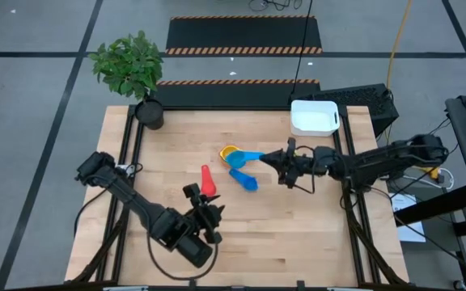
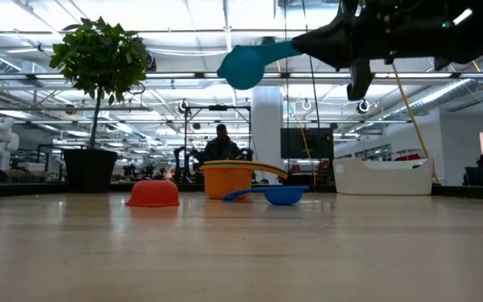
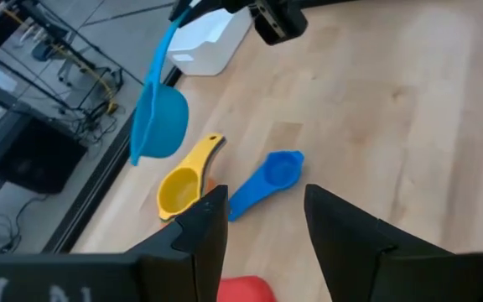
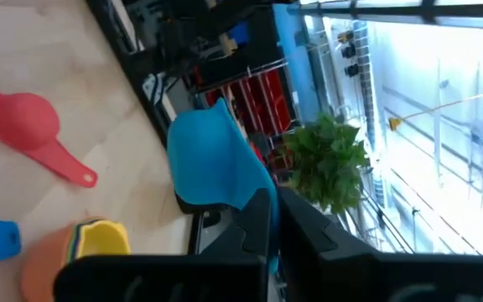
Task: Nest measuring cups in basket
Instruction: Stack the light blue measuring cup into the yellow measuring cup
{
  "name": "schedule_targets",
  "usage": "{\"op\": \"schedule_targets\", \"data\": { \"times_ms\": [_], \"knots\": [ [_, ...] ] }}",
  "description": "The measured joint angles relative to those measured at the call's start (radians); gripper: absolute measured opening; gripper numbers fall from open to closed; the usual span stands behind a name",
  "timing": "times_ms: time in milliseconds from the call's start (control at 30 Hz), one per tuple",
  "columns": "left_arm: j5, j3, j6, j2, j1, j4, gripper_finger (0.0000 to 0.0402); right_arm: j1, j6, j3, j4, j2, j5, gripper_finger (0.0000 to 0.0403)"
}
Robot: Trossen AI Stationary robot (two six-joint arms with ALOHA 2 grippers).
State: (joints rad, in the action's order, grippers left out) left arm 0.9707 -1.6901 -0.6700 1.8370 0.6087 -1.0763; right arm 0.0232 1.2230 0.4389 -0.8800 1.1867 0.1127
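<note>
A green plant (image 1: 128, 63) in a dark pot (image 1: 150, 112) stands at a far corner of the wooden table (image 1: 298, 234). Beyond the table, a person (image 2: 221, 144) sits in the big room, and striped black mats (image 1: 243, 36) lie on the floor.

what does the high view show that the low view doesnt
Only the high view: both arms whole, the left gripper hovering near the red measuring cup with jaws partly open, and the table's edges.

Only the low view: the light blue measuring cup plainly lifted clear of the tabletop, the yellow cup nested in the orange cup, and people in the room behind.

Both: the right gripper shut on the light blue cup's handle, the white basket, the potted plant and the medium blue cup.
</note>
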Motion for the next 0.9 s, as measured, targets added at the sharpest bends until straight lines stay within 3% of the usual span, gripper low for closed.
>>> {"op": "schedule_targets", "data": {
  "times_ms": [300,600,900],
  "knots": [
    [-0.011,0.099,-0.013,0.000,-0.064,0.007,0.0161,0.143,-0.010,0.001,-0.106,0.110,-0.143,0.0000],
    [-0.124,0.159,-0.046,0.001,-0.131,0.015,0.0161,0.187,0.000,0.008,-0.273,0.311,-0.174,0.0000],
    [-0.129,0.159,-0.029,0.001,-0.136,0.026,0.0161,0.198,0.011,0.072,-0.278,0.454,-0.171,0.0000]
  ]
}}
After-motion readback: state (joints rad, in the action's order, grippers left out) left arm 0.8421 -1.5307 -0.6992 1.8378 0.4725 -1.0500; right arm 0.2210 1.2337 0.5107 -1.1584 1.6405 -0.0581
